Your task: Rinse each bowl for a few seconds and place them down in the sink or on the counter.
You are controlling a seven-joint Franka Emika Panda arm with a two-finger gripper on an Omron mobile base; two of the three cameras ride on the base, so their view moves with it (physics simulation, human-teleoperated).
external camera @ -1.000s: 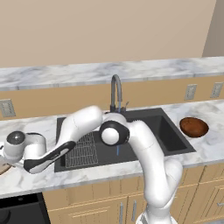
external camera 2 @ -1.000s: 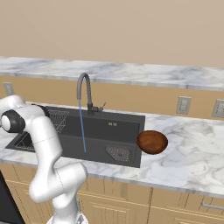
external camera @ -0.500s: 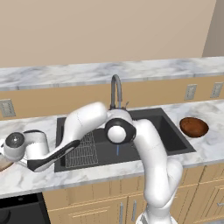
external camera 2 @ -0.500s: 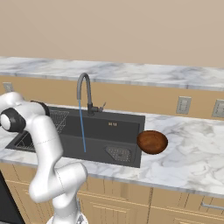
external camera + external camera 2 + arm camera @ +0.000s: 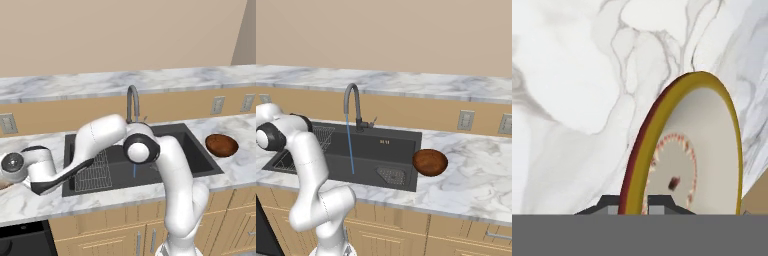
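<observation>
I see fingers (image 5: 634,206) pinching rim of tan bowl (image 5: 687,150), over counter (image 5: 572,75) left of sink (image 5: 165,145); bowl rigid, glossy, likely slippery wet; I keep rim grip; brown bowl (image 5: 221,145) waits right.

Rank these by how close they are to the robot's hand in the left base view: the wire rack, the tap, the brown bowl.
The gripper is at the far left, over the counter.
1. Wire rack: in the sink's left part.
2. Tap: behind the sink, mid-picture.
3. Brown bowl: on the counter, right of the sink.
</observation>
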